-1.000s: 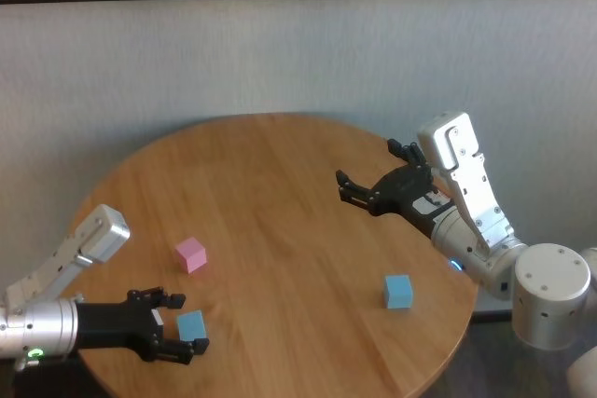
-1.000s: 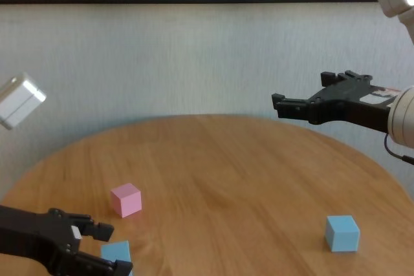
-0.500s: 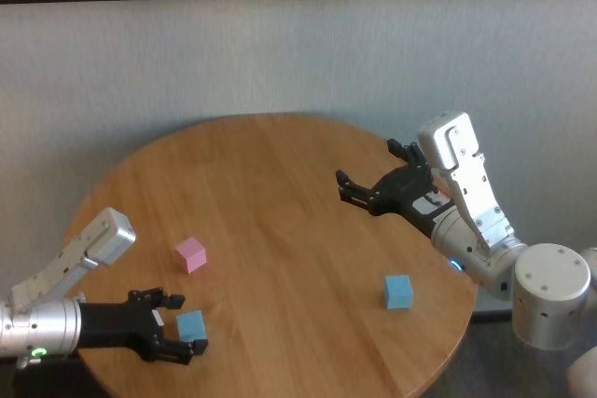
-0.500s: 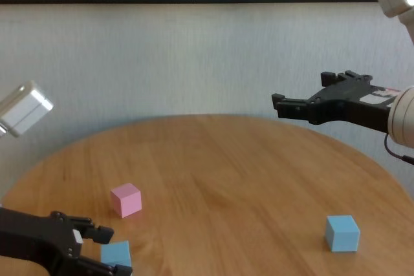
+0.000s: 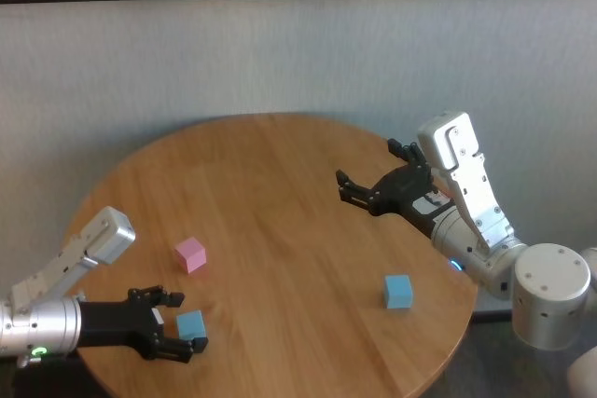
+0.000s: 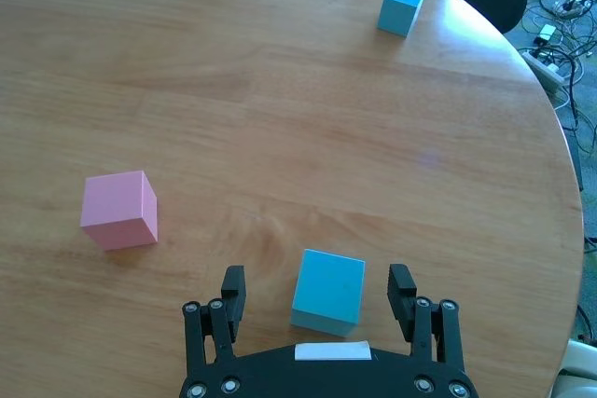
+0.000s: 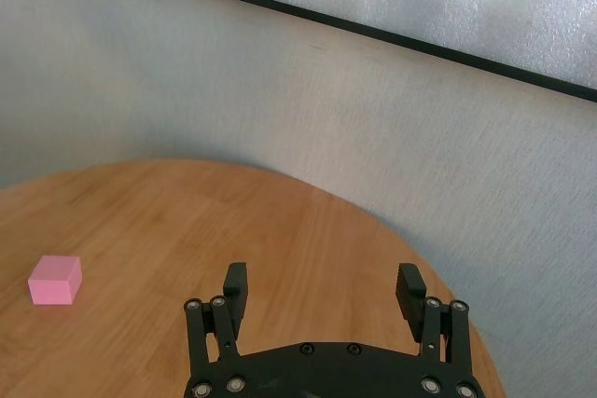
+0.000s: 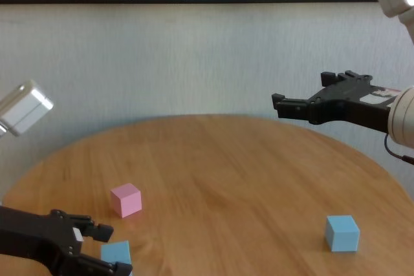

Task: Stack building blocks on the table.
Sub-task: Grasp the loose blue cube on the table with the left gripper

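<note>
My left gripper sits low at the near left edge of the worktop, fingers fully spread, straddling the near blue block. The block lies between the two fingers with a gap on each side; nothing is gripped yet. I judge this to be the pre-grasp: the fingers are set either side of flat, parallel faces so that closing should clamp squarely and not spin the cube.

Landmark: the pink block. It rests flat on the worktop, just behind the near blue block and apart from it, untouched. The far blue block sits well to the right of the pink one, near the right rim, also alone. No two blocks touch, so no stacking is done; all three are on the wood.

My right gripper hangs above the worktop, well to the right of and behind the pink block, fingers wide apart and empty. Held high and back, it stays out of the left arm's path.

Judgement: next is to close on the near blue block and lift straight. Risk: the block sits slightly skewed to the fingers in the left wrist view, so one finger may touch first and nudge it.
</note>
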You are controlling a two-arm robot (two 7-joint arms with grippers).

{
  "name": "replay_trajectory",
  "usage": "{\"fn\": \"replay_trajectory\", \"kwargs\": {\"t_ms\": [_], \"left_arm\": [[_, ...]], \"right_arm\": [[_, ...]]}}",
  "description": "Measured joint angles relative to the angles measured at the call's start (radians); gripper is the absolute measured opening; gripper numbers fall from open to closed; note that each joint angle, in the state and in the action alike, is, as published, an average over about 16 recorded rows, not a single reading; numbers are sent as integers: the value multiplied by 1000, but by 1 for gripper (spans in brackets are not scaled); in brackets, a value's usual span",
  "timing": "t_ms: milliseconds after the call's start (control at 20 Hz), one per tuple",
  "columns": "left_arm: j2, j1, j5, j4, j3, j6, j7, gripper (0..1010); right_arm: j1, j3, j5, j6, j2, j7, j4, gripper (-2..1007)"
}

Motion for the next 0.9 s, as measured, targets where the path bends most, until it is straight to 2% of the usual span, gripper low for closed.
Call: {"fn": "replay_trajectory", "kwargs": {"t_ms": [450, 900], "left_arm": [[1, 1, -1, -2, -1, 1, -2, 913], [2, 1, -2, -3, -2, 3, -3, 660]], "right_arm": [[0, 0, 0, 0, 0, 0, 0, 1005], [0, 0, 0, 0, 0, 0, 0, 1005]]}}
